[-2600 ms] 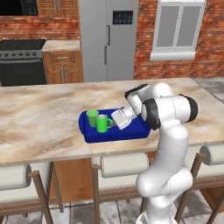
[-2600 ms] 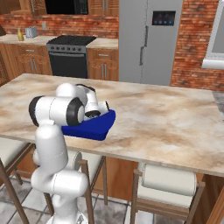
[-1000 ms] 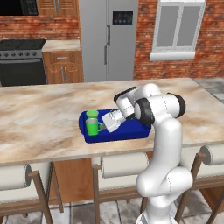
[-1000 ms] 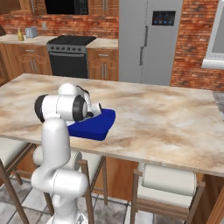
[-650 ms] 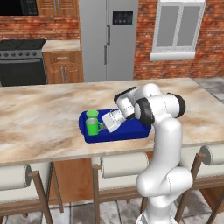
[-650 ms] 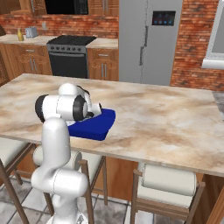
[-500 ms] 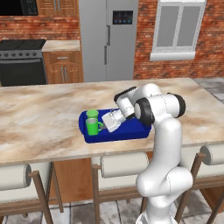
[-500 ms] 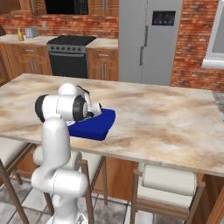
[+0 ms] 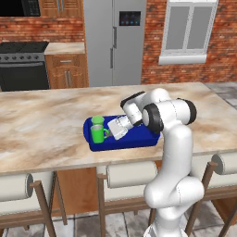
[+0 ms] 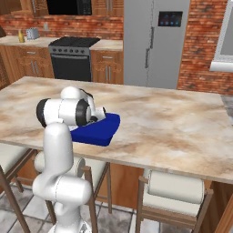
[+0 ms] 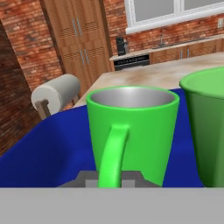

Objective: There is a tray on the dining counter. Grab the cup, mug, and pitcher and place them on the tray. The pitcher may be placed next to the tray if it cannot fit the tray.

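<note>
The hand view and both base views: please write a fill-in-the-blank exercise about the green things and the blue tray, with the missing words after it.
1. The bright-green mug with a loop handle stands on the deep-blue rectangular ____.
2. In the hand view, the mug's handle points ____ the camera.
3. The handleless bright-green cup stands ____ the mug, also on the tray.
4. The gripper is closed on the mug's ____.

Missing words: tray; toward; beside; handle
</note>
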